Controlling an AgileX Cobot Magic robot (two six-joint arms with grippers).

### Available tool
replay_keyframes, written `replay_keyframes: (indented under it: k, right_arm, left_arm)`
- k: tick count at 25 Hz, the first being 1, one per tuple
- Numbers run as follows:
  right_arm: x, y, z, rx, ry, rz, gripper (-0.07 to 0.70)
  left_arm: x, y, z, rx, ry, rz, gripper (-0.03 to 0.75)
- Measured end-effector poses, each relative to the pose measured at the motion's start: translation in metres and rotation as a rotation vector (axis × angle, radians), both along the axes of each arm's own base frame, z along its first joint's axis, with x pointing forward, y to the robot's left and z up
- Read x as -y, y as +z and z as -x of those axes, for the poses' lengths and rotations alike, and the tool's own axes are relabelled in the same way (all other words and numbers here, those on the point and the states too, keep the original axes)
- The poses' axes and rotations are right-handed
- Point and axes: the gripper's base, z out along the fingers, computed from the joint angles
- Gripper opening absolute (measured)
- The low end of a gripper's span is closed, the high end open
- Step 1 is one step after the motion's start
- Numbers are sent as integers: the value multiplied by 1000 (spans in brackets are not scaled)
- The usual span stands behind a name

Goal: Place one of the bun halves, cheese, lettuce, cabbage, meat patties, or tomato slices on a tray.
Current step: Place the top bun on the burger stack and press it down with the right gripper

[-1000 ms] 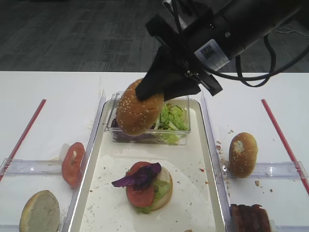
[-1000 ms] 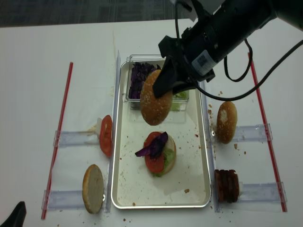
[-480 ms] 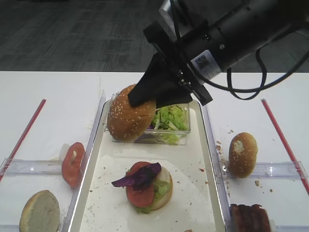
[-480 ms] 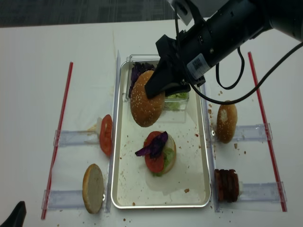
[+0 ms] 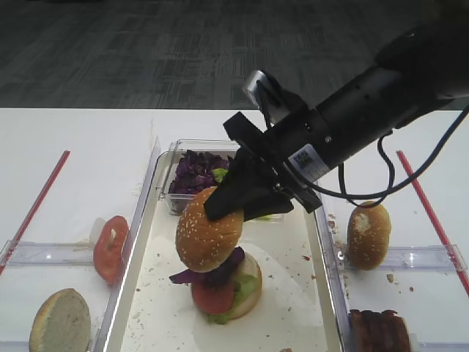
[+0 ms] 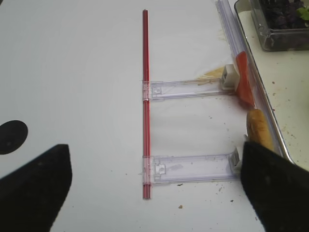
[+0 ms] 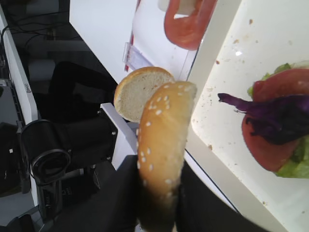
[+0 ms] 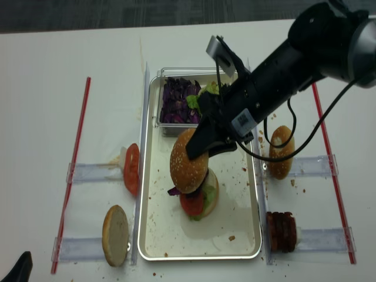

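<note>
Sesame bun top [image 5: 209, 237], unreadable label [image 5: 302, 162] above.

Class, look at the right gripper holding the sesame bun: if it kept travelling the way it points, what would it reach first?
Probably the pale bun half left of the tray; the right gripper angles down toward it, its sesame bun leading. Depth is unclear.

The sesame-seeded bun top [image 5: 209, 236] covers part of the purple cabbage [image 5: 185, 276] and the tomato slice [image 5: 213, 297] stacked on the tray [image 5: 146, 293]. The right pincer [image 5: 229, 203] hides the bun's far side and part of the clear tub [image 5: 176, 176]. The meat patties [image 5: 379, 331] and the pale bun half [image 5: 60, 324] are cut by the picture's lower edge. The left pincer [image 6: 145, 193] shows only as blurred dark shapes.
</note>
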Motion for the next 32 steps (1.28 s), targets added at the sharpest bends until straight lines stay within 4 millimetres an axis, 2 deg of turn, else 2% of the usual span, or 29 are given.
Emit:
replay_keyframes:
  k: [12, 32]
  right_arm:
    - [-3, -45, -10, -75, -3, 46, 223]
    - [-1, -51, -11, -51, 11, 79, 223]
  left_arm:
    - [0, 0, 0, 0, 0, 0, 685]
    - [0, 0, 0, 0, 0, 0, 685]
